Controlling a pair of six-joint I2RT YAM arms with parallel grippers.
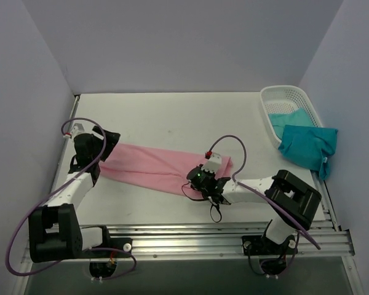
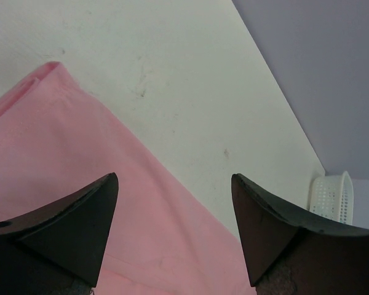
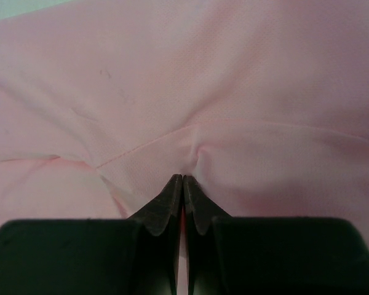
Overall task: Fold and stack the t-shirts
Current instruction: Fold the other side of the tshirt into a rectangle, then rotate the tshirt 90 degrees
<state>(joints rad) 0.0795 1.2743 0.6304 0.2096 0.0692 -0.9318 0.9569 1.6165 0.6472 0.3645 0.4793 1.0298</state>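
Note:
The light pink t-shirt [image 1: 150, 166] lies as a long folded band across the table, running from left to near centre. My right gripper [image 1: 200, 178] is at its right end, shut on a pinch of the pink cloth [image 3: 203, 80], which puckers at the fingertips [image 3: 183, 178]. My left gripper [image 1: 107, 144] stands open over the band's left end. In the left wrist view, the pink shirt [image 2: 61, 153] and bare table show between the spread fingers [image 2: 173, 178]. One teal t-shirt [image 1: 289, 118] lies in the basket. Another teal t-shirt [image 1: 307, 147] drapes over its near end.
A white lattice basket [image 1: 283, 92] stands at the back right against the wall, also seen far off in the left wrist view [image 2: 332, 196]. Grey walls close in the table on three sides. A metal rail [image 1: 190, 236] runs along the near edge.

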